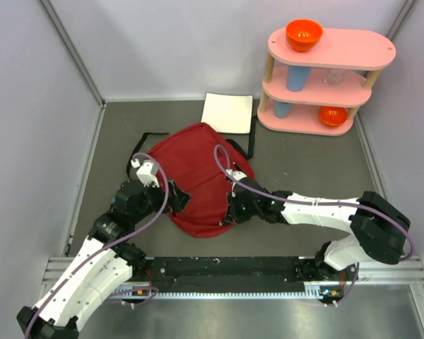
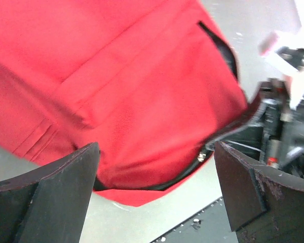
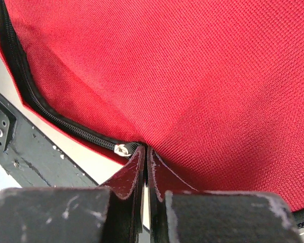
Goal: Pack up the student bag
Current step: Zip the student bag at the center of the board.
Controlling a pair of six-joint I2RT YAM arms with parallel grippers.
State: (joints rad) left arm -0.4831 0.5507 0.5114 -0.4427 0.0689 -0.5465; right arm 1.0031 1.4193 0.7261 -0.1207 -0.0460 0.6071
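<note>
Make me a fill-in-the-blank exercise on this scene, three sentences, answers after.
1. The left tool, at the student bag's edge, has its jaws ____.
2. The right tool, at the bag's zipper, is ____.
3. The bowl on the top level of the pink shelf is ____.

Answers: open; shut; orange

The student bag (image 1: 205, 176) is woven in dark red, edged by a black zipper (image 3: 61, 123); the shelf (image 1: 353, 46) is coloured pink.
</note>
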